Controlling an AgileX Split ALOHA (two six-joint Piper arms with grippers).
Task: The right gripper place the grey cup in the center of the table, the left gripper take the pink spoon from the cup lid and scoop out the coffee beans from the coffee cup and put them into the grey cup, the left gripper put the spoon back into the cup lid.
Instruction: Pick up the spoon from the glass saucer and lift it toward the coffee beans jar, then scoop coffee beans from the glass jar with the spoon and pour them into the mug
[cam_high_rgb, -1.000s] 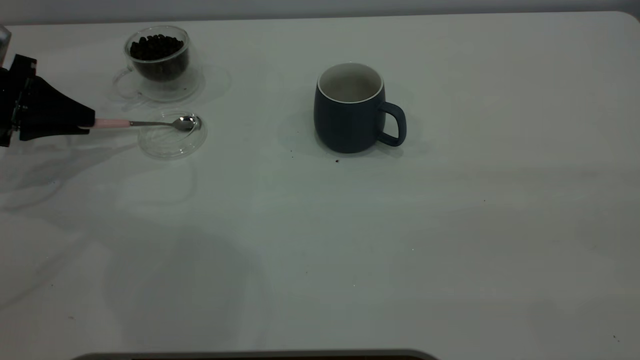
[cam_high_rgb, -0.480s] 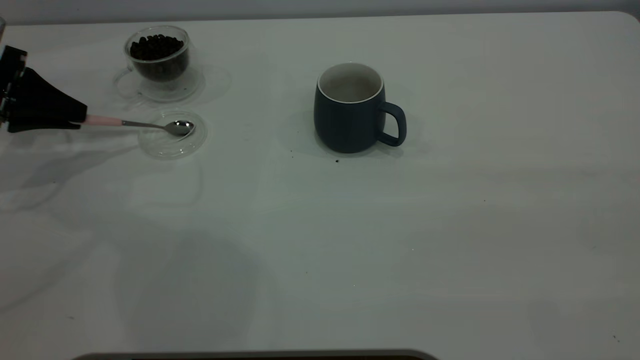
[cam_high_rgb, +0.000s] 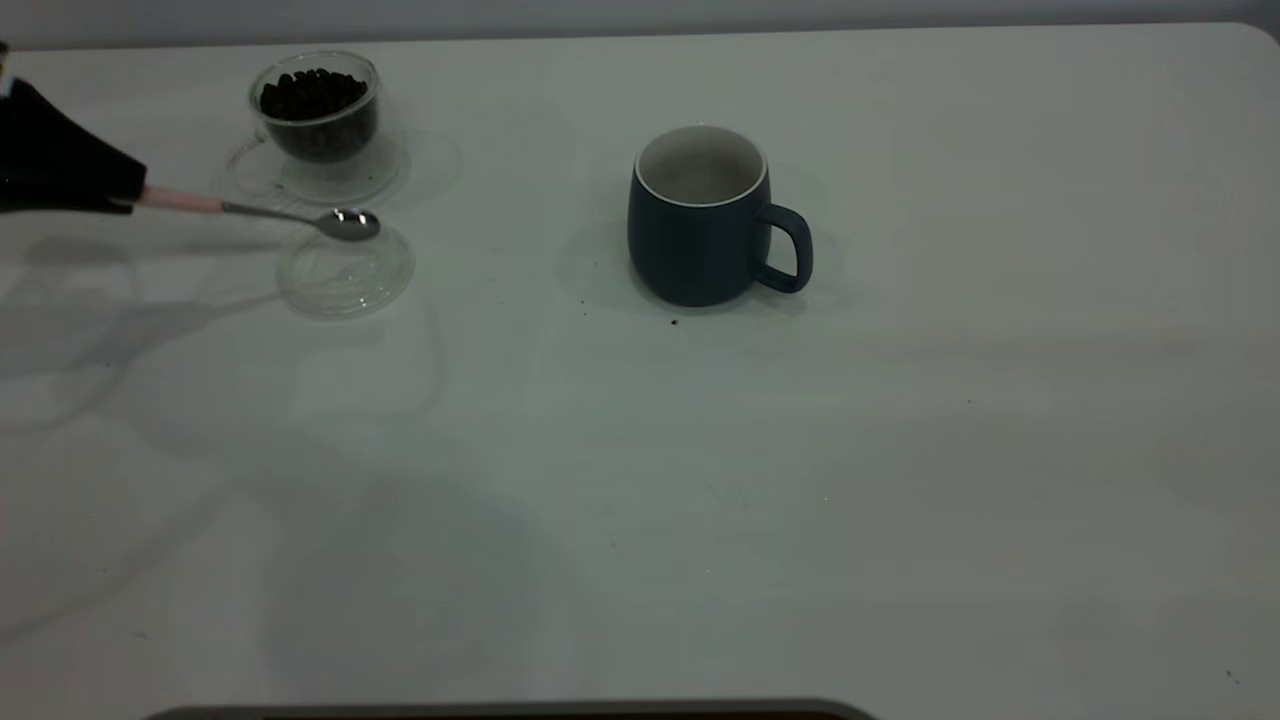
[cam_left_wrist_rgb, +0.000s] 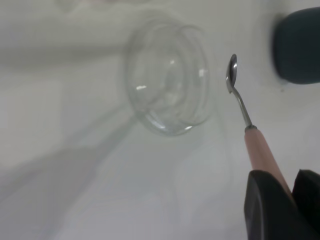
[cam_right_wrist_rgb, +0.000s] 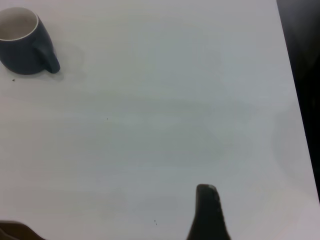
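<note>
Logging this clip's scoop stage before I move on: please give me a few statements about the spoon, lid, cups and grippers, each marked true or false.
1. The left gripper is shut on the pink spoon by its handle. True.
2. The spoon's bowl lies flat inside the cup lid. False: it hangs lifted near the lid's far rim.
3. The coffee beans are in the coffee cup. True.
4. The grey cup lies tipped on its side. False: it stands upright near the middle of the table, and no beans show inside it.
5. The right gripper holds the grey cup. False: it is well clear of the cup.
</note>
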